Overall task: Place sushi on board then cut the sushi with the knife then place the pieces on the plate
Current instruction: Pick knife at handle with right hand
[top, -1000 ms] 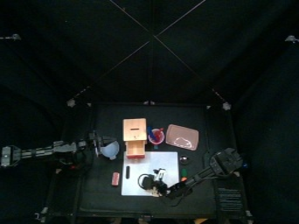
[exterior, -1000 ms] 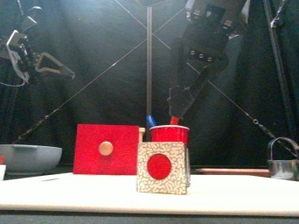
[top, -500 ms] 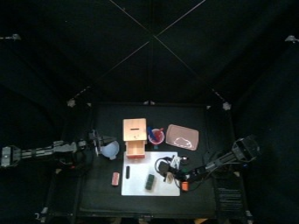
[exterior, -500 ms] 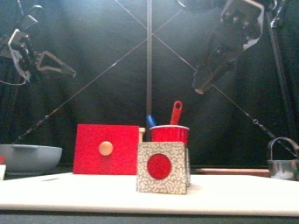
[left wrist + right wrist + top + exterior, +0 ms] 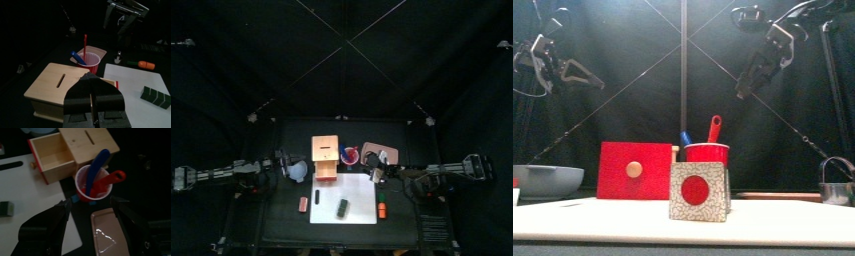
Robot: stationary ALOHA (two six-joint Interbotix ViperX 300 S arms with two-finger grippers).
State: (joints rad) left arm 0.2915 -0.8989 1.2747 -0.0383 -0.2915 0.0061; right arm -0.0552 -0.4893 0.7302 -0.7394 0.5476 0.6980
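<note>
One step looked done: sushi roll (image 5: pixel 342 208) sat on the cutting board (image 5: pixel 358 195), red knife (image 5: pixel 110 179) unpicked, right gripper (image 5: pixel 91 203) gaping empty.

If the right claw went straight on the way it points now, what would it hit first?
Likely the red knife in the red cup, centred ahead of the open right claw; depth is unclear, the blue knife may come first.
</note>
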